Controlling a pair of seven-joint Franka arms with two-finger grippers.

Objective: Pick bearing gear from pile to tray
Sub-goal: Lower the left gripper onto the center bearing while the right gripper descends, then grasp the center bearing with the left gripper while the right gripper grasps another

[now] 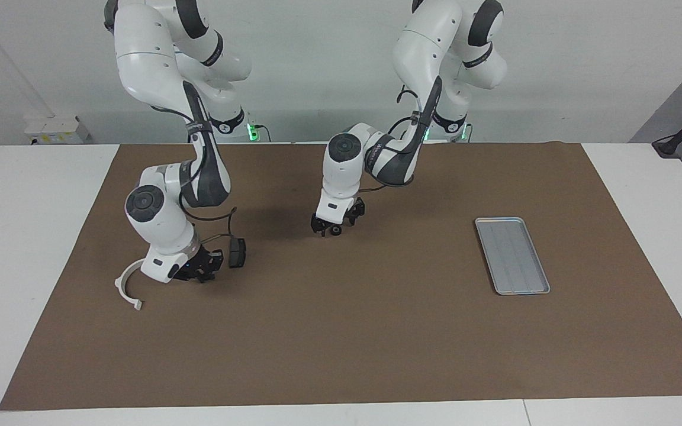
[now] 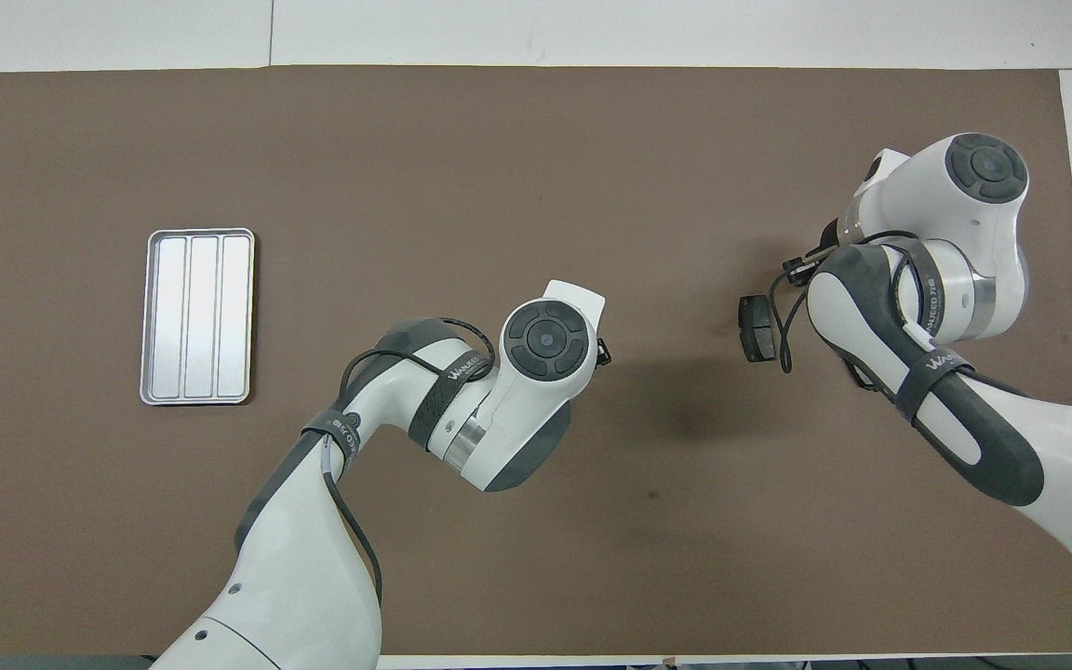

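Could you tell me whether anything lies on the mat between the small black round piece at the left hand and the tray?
Nothing visible does. The small black round piece sits at the left hand, and only bare brown mat shows from there to the tray, which holds nothing. The other parts lie toward the right arm's end.

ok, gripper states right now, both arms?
Left gripper: open, low over the mat by a small black round piece.
Right gripper: shut; what it holds cannot be told.
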